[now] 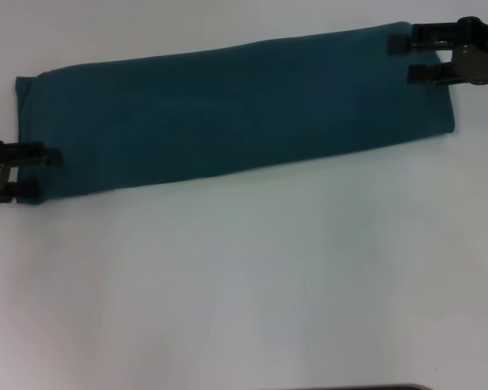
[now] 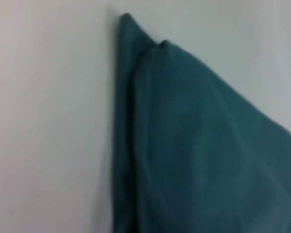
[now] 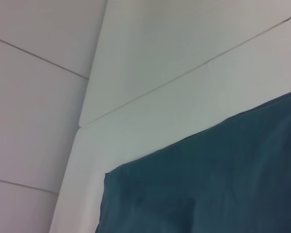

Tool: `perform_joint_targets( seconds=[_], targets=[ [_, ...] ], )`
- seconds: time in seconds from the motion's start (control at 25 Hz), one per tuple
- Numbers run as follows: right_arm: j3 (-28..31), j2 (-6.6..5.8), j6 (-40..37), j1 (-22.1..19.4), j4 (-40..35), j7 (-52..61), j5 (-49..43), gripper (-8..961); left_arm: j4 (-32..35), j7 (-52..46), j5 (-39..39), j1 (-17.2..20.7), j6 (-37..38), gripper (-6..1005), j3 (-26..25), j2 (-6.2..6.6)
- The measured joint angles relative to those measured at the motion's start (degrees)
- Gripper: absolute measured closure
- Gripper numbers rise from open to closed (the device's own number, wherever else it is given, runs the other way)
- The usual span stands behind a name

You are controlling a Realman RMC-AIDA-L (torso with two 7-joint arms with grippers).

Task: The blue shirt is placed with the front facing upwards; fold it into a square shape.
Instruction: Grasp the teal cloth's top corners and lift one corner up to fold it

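Blue shirt (image 1: pixel 236 118) lies on white counter (image 1: pixel 252 284), already folded into long band. Left claw (image 1: pixel 39 173) and right claw (image 1: pixel 404 58) at opposite ends, both spread, hovering above corners. Step: end grasp. Next, probably: pinch corners, fold band crosswise toward square.

Head camera looks down from above on the whole folded blue shirt (image 1: pixel 228 114).
Both wrist cameras sit close over opposite shirt corners.

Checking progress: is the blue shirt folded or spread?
Folded: the blue shirt lies as a long narrow band, no sleeves or lettering showing, not yet square.
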Motion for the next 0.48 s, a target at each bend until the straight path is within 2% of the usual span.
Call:
perform_joint_targets(
  seconds=[0.28, 0.48],
  targets=[
    [-0.02, -0.25, -0.05, -0.21, -0.02, -0.06, 0.12, 88, -0.63, 0.02, 0.94, -0.34, -0.79, 207, -0.51, -0.21],
    [0.35, -0.57, -0.71, -0.31, -0.02, -0.06, 0.22, 88, -4.3, 1.79, -4.08, 0.96, 4.9, 207, -3.74, -0.18]
  ],
)
